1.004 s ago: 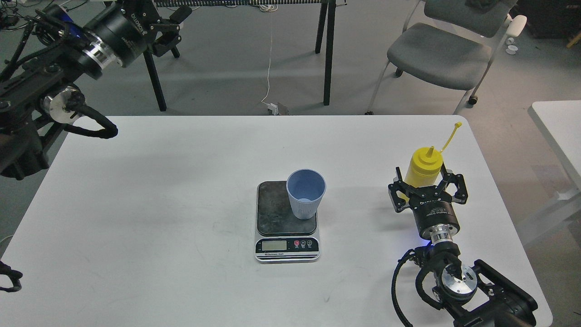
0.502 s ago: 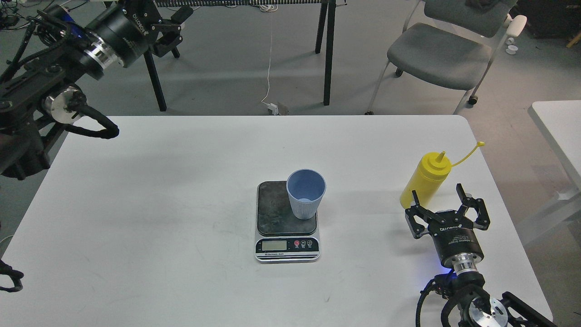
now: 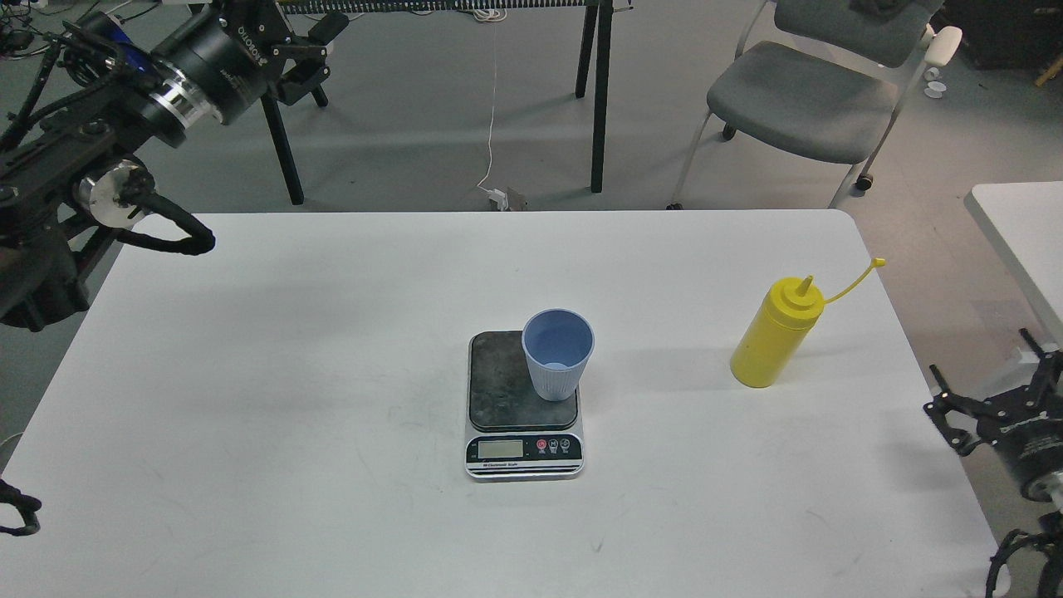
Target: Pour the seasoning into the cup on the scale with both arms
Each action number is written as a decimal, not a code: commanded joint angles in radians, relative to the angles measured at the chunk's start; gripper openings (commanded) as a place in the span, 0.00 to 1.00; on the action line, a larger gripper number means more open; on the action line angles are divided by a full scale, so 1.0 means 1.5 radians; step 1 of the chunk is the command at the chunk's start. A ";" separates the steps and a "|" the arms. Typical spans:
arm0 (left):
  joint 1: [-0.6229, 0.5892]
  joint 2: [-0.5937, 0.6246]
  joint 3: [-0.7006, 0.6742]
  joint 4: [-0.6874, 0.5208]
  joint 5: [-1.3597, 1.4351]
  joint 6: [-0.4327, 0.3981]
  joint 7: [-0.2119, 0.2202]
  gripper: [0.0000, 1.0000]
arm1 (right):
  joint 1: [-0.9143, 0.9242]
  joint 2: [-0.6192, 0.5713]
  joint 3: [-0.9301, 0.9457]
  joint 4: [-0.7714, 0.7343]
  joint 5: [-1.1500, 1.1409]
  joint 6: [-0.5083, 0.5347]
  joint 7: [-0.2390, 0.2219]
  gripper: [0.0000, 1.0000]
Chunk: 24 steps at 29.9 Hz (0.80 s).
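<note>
Scale [image 3: 523,404] display unreadable — right arm [image 3: 1026,465] cut by edge.

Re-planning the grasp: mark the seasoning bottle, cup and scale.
seasoning bottle [image 3: 768,345], head view, middle of yellow body
cup [image 3: 556,375], head view, ribbed outer wall
scale [image 3: 498,374], head view, dark platform

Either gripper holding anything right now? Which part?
Nothing held. Right gripper is open, off the table edge, apart from the yellow bottle. Left gripper holds nothing.

Yellow seasoning bottle [image 3: 774,335] upright on desk [image 3: 332,332], cap off on tether. Light blue cup [image 3: 557,355] upright on scale [image 3: 523,404], right of platform centre; looks empty.
</note>
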State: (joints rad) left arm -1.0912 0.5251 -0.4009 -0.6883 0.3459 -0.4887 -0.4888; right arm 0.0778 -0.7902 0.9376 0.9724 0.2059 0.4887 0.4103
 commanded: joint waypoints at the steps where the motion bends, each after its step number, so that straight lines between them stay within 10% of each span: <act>1: 0.000 -0.002 -0.009 0.000 -0.005 0.000 0.000 0.99 | 0.133 -0.045 -0.032 -0.090 -0.072 0.000 -0.001 0.99; 11: 0.000 -0.008 -0.036 0.000 -0.006 0.000 0.000 0.99 | 0.508 0.107 -0.257 -0.167 -0.129 0.000 0.001 0.99; 24: 0.034 -0.034 -0.027 0.093 -0.002 0.000 0.000 0.99 | 0.538 0.333 -0.266 -0.202 -0.132 0.000 0.000 0.99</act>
State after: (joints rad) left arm -1.0483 0.4902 -0.4417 -0.5698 0.3462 -0.4885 -0.4887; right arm 0.8846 -0.3130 0.5390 0.6695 0.0096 0.4890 0.4100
